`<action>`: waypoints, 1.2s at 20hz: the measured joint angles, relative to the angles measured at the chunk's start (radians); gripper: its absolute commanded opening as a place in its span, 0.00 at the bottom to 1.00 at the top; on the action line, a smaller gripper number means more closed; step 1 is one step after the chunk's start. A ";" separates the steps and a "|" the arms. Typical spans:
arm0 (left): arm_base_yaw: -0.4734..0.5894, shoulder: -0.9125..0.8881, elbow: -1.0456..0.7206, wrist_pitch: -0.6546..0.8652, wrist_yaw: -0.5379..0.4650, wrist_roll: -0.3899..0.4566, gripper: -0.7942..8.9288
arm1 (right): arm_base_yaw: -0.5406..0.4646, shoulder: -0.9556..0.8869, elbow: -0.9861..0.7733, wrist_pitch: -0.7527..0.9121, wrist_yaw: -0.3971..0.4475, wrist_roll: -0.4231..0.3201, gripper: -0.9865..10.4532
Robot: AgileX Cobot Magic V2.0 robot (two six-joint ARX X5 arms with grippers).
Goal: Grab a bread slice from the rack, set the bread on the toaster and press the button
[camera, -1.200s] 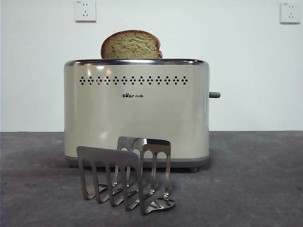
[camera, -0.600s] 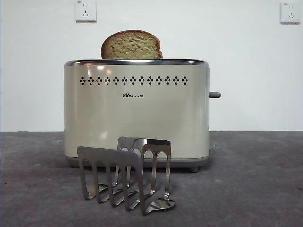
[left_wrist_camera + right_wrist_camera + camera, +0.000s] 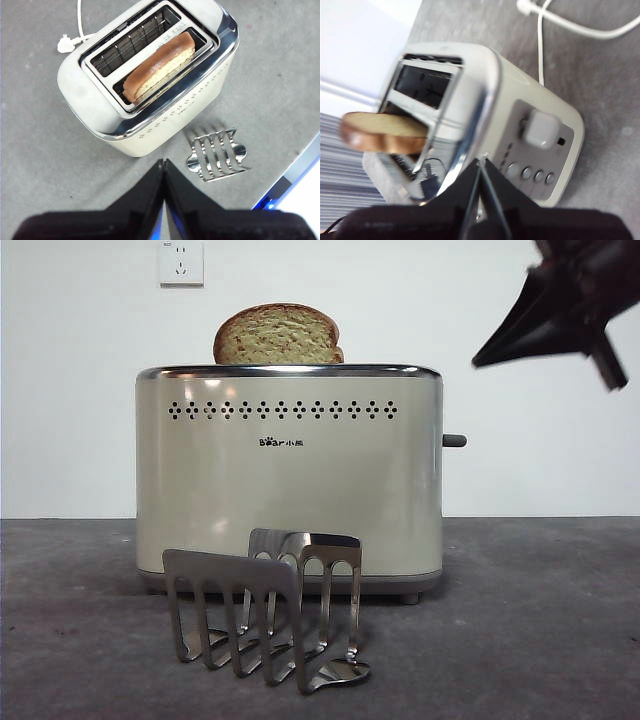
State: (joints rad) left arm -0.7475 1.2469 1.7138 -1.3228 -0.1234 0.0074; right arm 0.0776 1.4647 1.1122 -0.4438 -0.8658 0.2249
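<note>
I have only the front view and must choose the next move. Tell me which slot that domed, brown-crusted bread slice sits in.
Observer: The thick brown-crusted bread slice stands in the slot nearer the shiny steel toast rack. The other slot of the boxy cream toaster is empty.
Operator: Identify the dark shape at my top right.
Observer: It is the right tool, jaws shut, pointing at the toaster's narrow side, where the lever knob sits.
Operator: Report the left tool.
Observer: The left tool hovers above the table on the rack's side of the toaster, jaws shut, holding nothing.
</note>
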 measured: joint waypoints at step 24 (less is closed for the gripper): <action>0.000 -0.006 0.000 0.000 0.049 -0.053 0.07 | 0.000 0.301 0.011 0.195 -0.033 0.093 0.08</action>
State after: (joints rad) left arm -0.7475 1.2411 1.7138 -1.3228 -0.0742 -0.0456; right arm 0.0776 1.7657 1.1233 -0.2485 -0.8989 0.3183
